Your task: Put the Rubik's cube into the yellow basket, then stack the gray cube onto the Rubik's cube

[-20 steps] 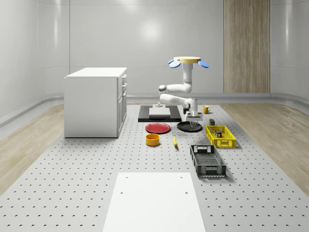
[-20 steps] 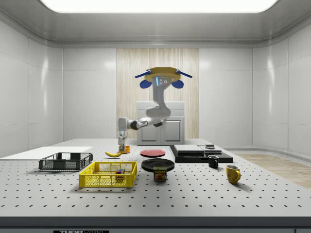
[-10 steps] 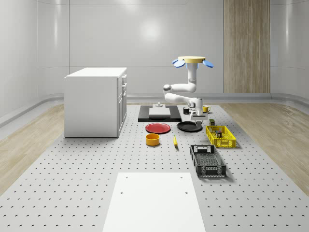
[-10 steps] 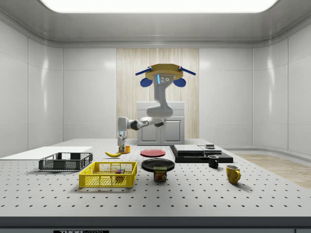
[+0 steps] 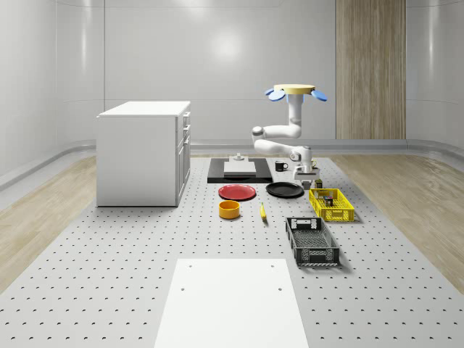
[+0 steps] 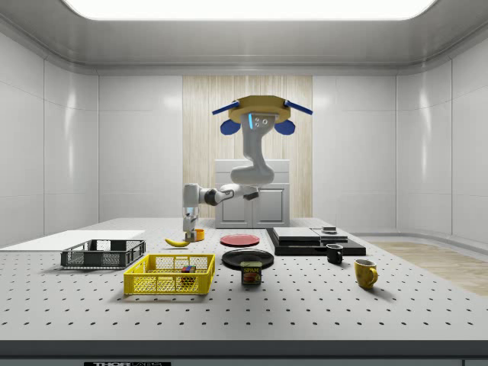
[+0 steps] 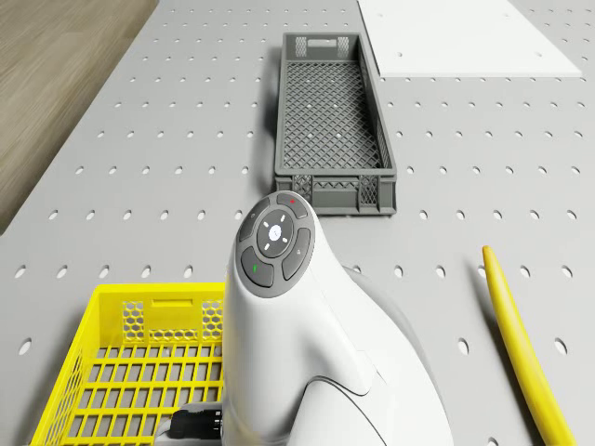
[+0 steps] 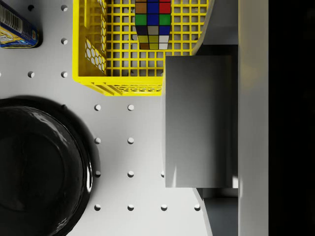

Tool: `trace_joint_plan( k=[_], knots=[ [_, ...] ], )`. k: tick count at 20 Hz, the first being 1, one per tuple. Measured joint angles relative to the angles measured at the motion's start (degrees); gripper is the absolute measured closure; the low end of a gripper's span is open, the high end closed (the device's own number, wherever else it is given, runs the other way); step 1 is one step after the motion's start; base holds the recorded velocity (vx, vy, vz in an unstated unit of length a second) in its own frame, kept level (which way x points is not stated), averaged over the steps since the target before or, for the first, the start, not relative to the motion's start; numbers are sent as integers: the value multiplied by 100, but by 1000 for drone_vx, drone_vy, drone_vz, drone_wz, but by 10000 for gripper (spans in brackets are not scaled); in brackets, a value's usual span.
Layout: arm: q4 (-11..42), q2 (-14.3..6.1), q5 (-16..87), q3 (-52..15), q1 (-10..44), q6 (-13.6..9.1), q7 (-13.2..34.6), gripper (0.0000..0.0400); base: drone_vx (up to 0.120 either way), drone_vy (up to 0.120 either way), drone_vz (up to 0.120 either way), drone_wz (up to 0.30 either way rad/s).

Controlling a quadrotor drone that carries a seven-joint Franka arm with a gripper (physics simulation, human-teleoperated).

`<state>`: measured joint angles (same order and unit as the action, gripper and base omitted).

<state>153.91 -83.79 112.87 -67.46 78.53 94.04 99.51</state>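
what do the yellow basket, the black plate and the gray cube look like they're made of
The basket looks like moulded plastic: an open lattice of thin ribs in even, glossy yellow. The plate could be glazed ceramic or glossy plastic; bright highlights run along its rim. The gray cube, held in the hand, looks matte and uniform, with flat, unmarked faces; plastic, painted wood or metal are all possible.

Sim lab, perforated optical table [image 5: 109, 275]

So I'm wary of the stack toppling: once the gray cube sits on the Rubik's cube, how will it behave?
The gray cube, held in the end effector, looks rigid and flat-faced, so probably won't roll. Its smooth faces may slide on the Rubik's cube in the yellow basket if placed off-centre.
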Motion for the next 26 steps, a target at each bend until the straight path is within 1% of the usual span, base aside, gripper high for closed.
trace_joint_plan(
  k=[3, 5, 7, 13, 17, 18, 24, 26],
  knots=[
    [0, -2, -1, 0, 1, 2, 1, 150, -107, 120, 0, 0],
    [0, -4, -2, 0, 2, 4, 1, 150, 0, 120, -20, 0],
    [0, -6, -3, 0, 2, 5, 2, 150, 0, 120, -100, 0],
    [-1, -10, -5, -1, 4, 9, 3, 150, 0, 120, 0, 0],
    [-1, -13, -6, -1, 5, 12, 4, 150, -110, 120, 0, 0],
    [-1, -13, -6, -1, 6, 12, 4, 150, 0, 120, 0, 0],
    [-1, -17, -8, -1, 7, 16, 6, 150, 0, 120, -120, 0],
    [-1, -18, -9, -1, 8, 17, 6, 150, 0, 120, -20, 0]
  ],
)
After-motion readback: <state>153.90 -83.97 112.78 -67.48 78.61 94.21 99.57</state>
